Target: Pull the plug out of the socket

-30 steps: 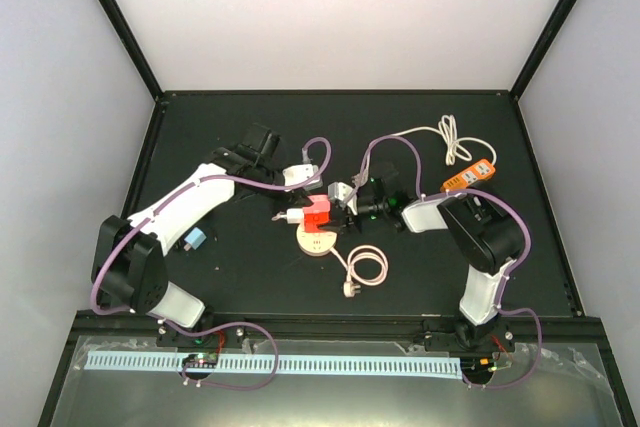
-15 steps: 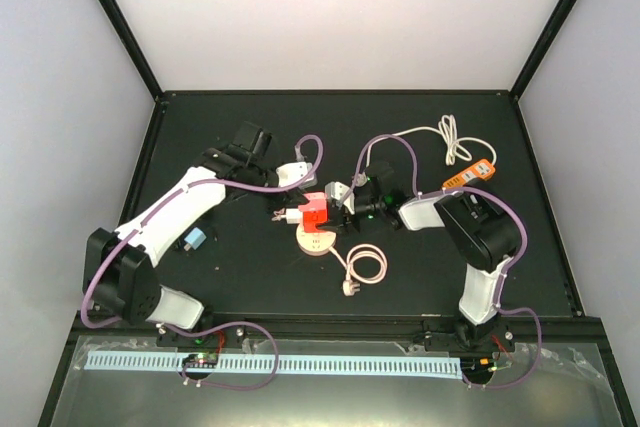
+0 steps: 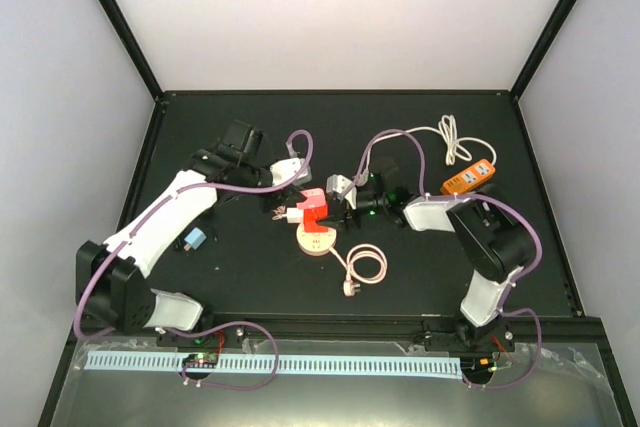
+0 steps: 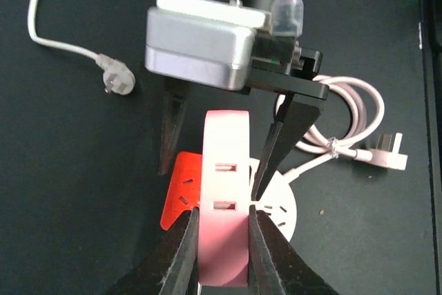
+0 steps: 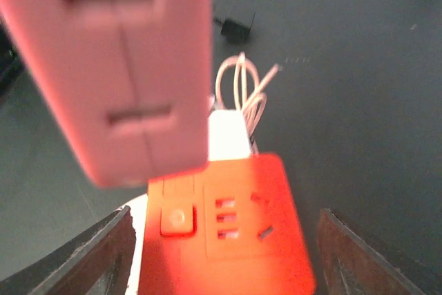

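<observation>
A pink plug block (image 4: 224,191) with two slots is clamped between the fingers of my left gripper (image 4: 222,233). It stands over a red socket cube (image 4: 181,188), and I cannot tell whether the two are joined. In the right wrist view the red socket (image 5: 221,229) lies between the wide-apart fingers of my right gripper (image 5: 226,240), with narrow gaps on both sides. Its slots show bare, and the blurred pink plug (image 5: 110,67) hangs over its far left corner. In the top view the plug (image 3: 291,215), the socket (image 3: 316,205), my left gripper (image 3: 281,211) and my right gripper (image 3: 336,204) meet at mid-table.
A round white-topped socket disc (image 3: 318,240) lies just under the red cube. A coiled pinkish cable (image 3: 366,266) with a plug (image 3: 352,289) lies near it. An orange power strip (image 3: 468,177) and white cable (image 3: 450,137) sit at the back right. A small blue object (image 3: 194,238) lies at the left.
Both grippers, with the plug and the red socket between them, have risen a little. Neither gripper has moved far sideways.
</observation>
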Robot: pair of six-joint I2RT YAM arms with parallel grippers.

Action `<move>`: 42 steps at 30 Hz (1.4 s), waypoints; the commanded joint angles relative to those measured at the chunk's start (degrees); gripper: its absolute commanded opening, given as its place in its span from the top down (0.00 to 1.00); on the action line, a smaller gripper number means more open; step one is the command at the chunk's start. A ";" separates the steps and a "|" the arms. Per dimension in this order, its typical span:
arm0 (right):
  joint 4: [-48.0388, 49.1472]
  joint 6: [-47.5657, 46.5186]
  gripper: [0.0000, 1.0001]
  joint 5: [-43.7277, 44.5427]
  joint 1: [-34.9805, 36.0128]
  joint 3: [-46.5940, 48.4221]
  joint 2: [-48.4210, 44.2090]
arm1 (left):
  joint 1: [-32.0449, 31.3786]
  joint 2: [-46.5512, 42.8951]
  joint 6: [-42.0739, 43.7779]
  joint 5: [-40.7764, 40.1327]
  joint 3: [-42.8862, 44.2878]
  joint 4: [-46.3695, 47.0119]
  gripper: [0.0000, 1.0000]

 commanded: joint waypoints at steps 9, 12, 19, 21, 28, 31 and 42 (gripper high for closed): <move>-9.44 5.60 0.25 -0.70 -0.09 3.96 -16.23 | 1.28 -13.72 -8.01 -2.52 2.80 1.69 0.98; -13.38 9.06 0.34 -1.12 -0.05 4.51 -18.16 | 1.33 -18.70 -10.32 -2.57 1.45 6.40 0.98; -16.53 21.36 0.61 -6.01 -0.08 8.07 -20.04 | 0.93 -20.51 -12.68 5.21 3.50 6.06 0.98; -15.33 24.49 0.64 -8.41 0.16 8.12 -21.02 | 0.24 -21.04 -13.27 5.09 3.27 7.35 0.98; -13.92 30.15 0.71 -12.21 1.60 8.41 -23.36 | -1.68 -20.33 -13.59 4.97 3.31 8.15 0.98; -12.10 32.48 0.74 -12.13 1.65 8.34 -23.46 | -3.14 -19.83 -13.29 5.67 3.23 7.17 0.99; -8.76 35.28 0.80 -13.50 1.61 8.25 -24.37 | -4.63 -19.80 -12.76 9.87 0.30 5.05 0.99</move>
